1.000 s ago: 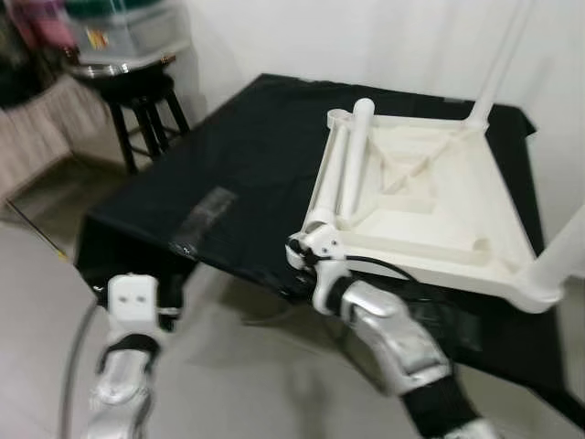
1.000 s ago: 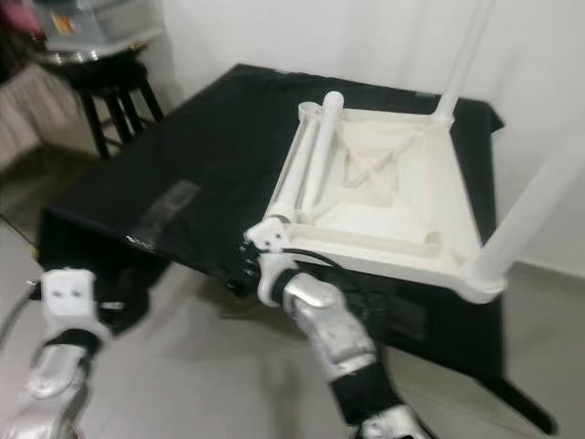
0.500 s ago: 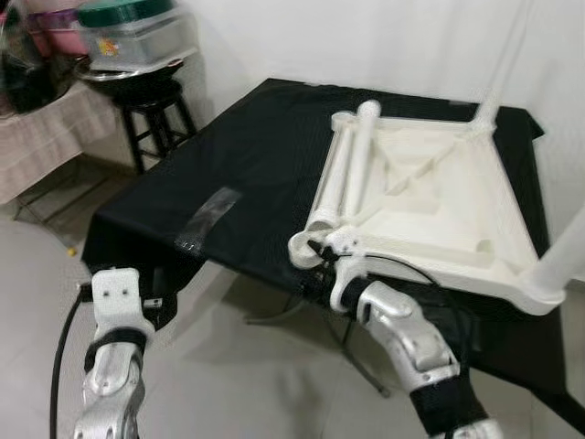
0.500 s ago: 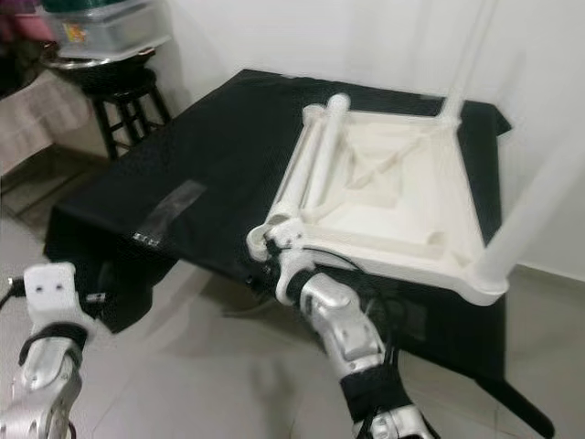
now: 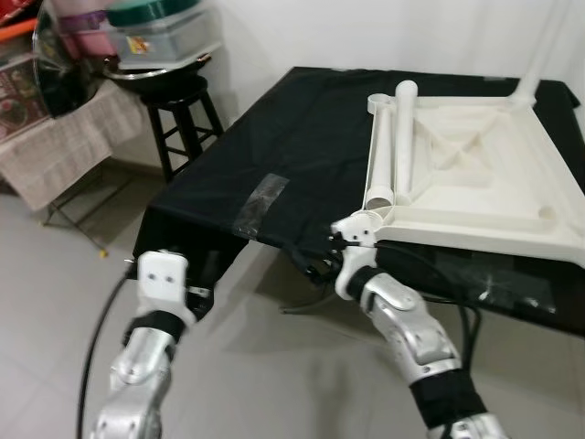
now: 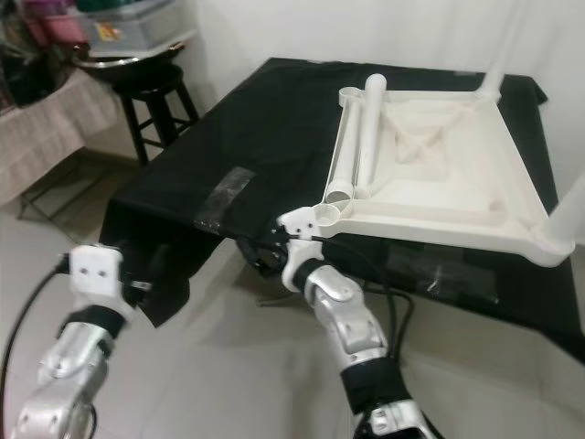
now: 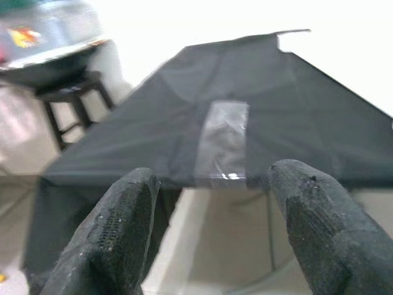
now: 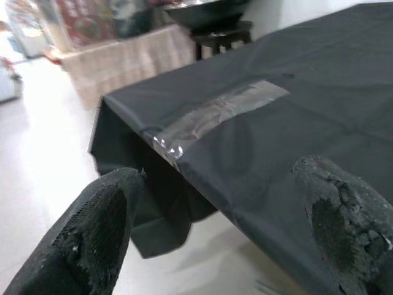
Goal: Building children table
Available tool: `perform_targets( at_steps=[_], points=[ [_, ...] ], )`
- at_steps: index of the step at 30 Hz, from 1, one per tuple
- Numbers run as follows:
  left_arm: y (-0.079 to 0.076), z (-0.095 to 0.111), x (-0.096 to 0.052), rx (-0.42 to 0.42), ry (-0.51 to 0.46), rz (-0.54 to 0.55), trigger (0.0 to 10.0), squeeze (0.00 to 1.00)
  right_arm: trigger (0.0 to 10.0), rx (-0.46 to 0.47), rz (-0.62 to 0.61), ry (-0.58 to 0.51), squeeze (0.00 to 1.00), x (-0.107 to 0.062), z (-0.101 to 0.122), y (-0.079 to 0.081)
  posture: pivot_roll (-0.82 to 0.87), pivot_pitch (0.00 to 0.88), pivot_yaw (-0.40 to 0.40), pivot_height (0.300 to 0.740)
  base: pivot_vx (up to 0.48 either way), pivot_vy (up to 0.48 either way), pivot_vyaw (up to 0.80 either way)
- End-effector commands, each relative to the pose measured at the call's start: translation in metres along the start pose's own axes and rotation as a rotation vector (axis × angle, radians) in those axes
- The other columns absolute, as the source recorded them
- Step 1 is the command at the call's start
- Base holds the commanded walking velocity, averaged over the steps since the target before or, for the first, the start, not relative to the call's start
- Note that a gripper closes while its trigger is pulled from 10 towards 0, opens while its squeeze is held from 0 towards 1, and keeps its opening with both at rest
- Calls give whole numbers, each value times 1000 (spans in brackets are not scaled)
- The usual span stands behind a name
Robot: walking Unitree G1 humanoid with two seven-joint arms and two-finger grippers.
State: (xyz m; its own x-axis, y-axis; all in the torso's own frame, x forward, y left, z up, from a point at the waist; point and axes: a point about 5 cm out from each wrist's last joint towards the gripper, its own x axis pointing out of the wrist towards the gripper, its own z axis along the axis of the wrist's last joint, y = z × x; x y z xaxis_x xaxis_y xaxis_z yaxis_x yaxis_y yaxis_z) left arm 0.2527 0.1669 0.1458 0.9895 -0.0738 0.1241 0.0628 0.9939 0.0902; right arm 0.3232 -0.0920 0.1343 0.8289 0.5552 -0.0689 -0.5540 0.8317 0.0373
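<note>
Silver and jointed, the robot's two arms reach out over pale floor tiles toward a table draped in black cloth (image 5: pixel 311 128). The left gripper (image 7: pixel 212 230) hangs nearest, short of the cloth's front corner, its two black padded fingers (image 7: pixel 107 239) spread wide with nothing between them. The right gripper (image 8: pixel 221 239) is raised just above the front edge of the black-covered table, by the near corner of the white plastic children's table (image 5: pixel 484 174); its fingers (image 8: pixel 341 227) are likewise parted and hold nothing. A strip of shiny clear tape (image 5: pixel 259 201) runs across the cloth to the front edge, between the two arms. The white children's table lies upside down on the cloth, its ribbed underside facing up. Two loose white tube legs (image 5: pixel 388 146) lie side by side along its left inner rim. Further back, another white leg (image 6: pixel 494 84) stands upright from the far corner socket. Beyond the table on the left stands a black wooden stool (image 5: pixel 187 114) carrying stacked clear plastic storage boxes (image 5: pixel 151 32).
</note>
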Motion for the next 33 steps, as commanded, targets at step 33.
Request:
perform_targets(
  at_steps=[33],
  points=[
    [0,31,10,17,-136,-152,10000,0,10000,-10,20,-60,0,3,5,3,-58,48,49,740,130,0,-533]
  ],
)
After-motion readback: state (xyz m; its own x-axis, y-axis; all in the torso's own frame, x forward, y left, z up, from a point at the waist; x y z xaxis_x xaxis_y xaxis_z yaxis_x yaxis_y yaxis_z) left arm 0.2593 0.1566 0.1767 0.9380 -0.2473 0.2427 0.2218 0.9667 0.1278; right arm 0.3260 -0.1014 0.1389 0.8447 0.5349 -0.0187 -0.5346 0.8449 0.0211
